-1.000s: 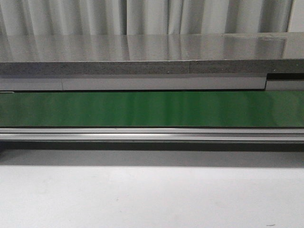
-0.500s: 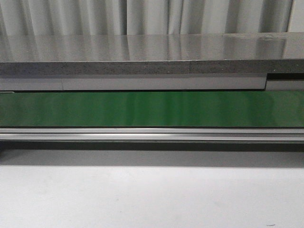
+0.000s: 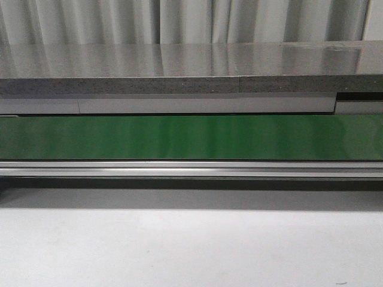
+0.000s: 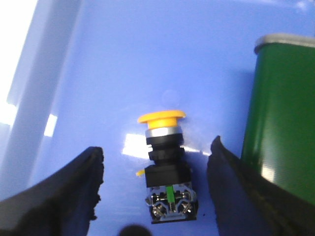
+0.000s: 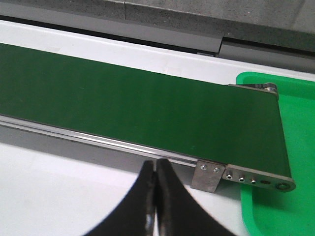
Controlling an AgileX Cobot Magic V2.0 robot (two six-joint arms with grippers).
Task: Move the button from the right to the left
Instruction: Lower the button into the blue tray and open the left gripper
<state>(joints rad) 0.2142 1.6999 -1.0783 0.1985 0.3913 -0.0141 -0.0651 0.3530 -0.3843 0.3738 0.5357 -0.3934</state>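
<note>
belt (image 3: 191, 137) is all the front view offers, green and bare between its metal rails, with neither arm nor button in sight. from the left wrist, the left gripper (image 4: 155, 184) hangs with its jaws spread wide on either side of the button (image 4: 166, 167), which lies on a blue surface (image 4: 147, 54) beside the belt's end, untouched by either finger. from the right wrist, the right gripper (image 5: 156, 196) sits pressed closed and empty over the belt's near rail, a green tray (image 5: 290, 147) at that end. to me the move looks essentially done.
</note>
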